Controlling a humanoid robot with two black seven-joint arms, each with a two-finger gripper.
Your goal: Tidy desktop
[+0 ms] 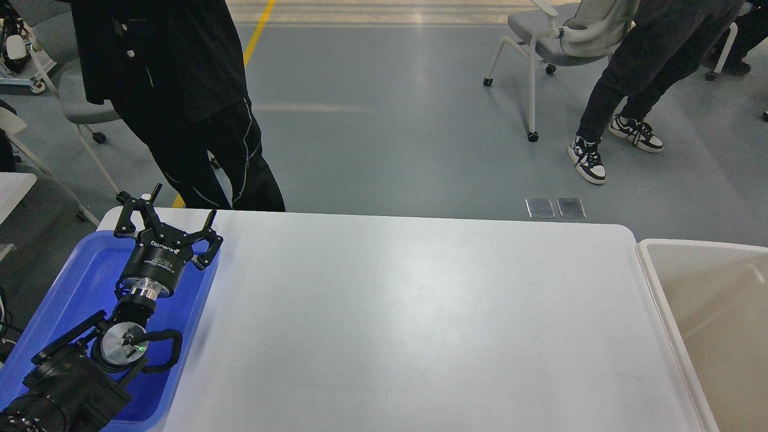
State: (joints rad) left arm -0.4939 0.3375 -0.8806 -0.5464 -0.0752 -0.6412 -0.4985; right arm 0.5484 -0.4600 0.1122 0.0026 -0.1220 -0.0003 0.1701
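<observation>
The desktop (420, 324) is a large glossy white tabletop with rounded corners that fills much of the lower half of the head view. No loose object shows on its bare surface. My left gripper (183, 205) is open and empty, its two fingers spread wide, held above the far end of the blue tray (90, 282) at the table's left edge. My left arm comes in from the lower left over the tray. My right gripper is not in view.
A cream-white bin (708, 312) stands against the table's right edge. A person in black (180, 102) stands at the table's far left corner. Another person (636, 84) and a chair (558, 42) are on the grey floor beyond.
</observation>
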